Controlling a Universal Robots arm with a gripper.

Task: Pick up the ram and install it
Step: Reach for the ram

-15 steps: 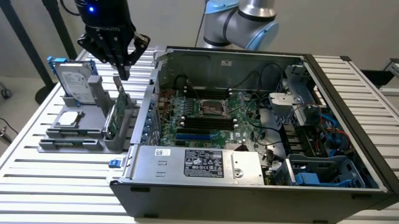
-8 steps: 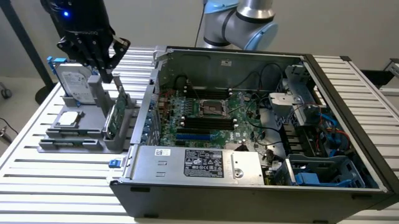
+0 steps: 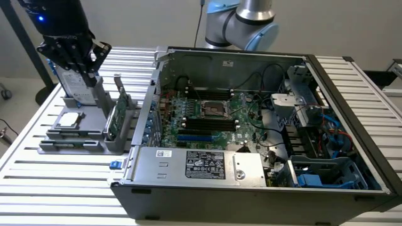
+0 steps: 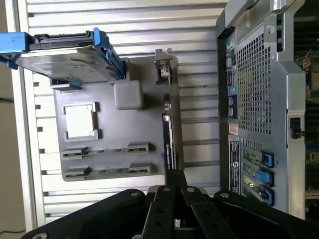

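Ram slots (image 4: 105, 148) (two, parallel, empty, in the gray holder (image 4: 107, 124)) are shown lying apart from the clenched, empty gripper (image 4: 174, 175).

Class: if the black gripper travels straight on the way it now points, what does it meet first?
Probably the top edge of the upright green expansion card in the grey parts holder, though depth is unclear.
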